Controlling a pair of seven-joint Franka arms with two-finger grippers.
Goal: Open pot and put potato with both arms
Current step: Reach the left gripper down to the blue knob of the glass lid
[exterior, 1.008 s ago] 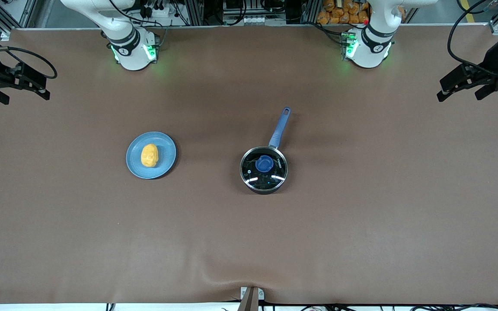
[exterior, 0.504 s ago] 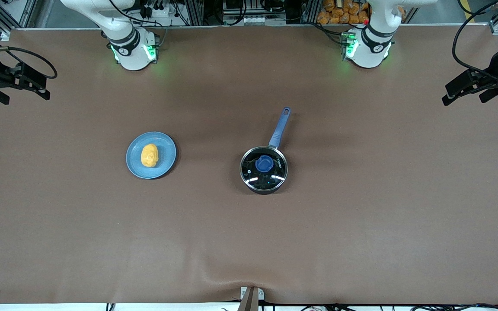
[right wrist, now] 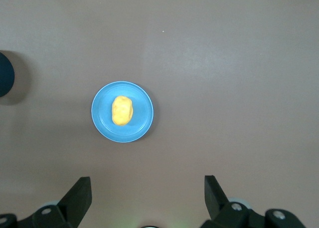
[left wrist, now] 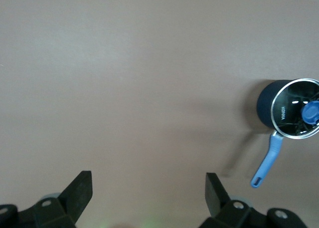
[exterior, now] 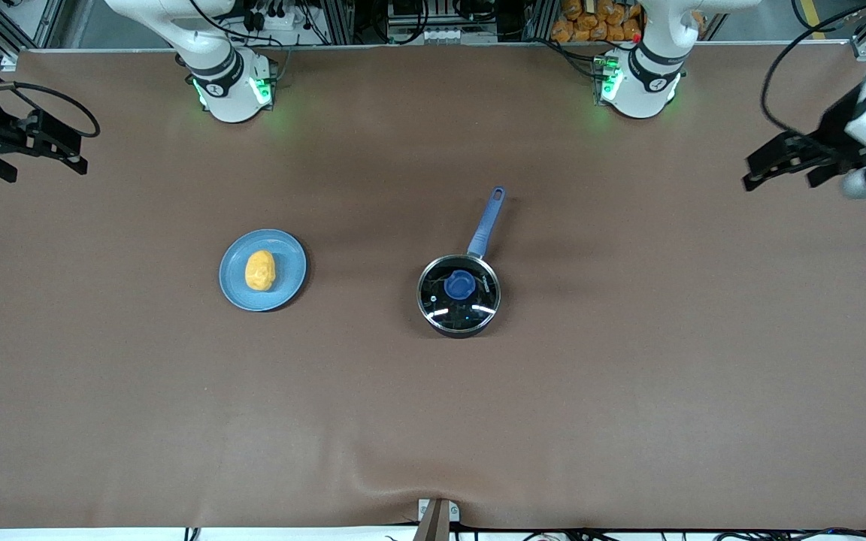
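The black pot (exterior: 458, 294) with a long blue handle (exterior: 486, 222) stands mid-table, its glass lid with a blue knob (exterior: 460, 284) on it. It also shows in the left wrist view (left wrist: 291, 108). The yellow-orange potato (exterior: 259, 270) lies on a light-blue plate (exterior: 288, 272) toward the right arm's end; both show in the right wrist view, potato (right wrist: 122, 110) on plate (right wrist: 142, 120). My left gripper (exterior: 786, 167) is open and empty, high over the table's end (left wrist: 148, 185). My right gripper (exterior: 40, 152) is open and empty over the other end (right wrist: 147, 188).
The brown table mat (exterior: 433, 421) covers the whole table. The two arm bases (exterior: 230, 86) stand along the edge farthest from the front camera. A small metal bracket (exterior: 437, 515) sits at the nearest edge.
The left gripper has swung slightly toward the pot, after first drawing back toward the table's end. The right arm, pot, plate and potato have not moved.
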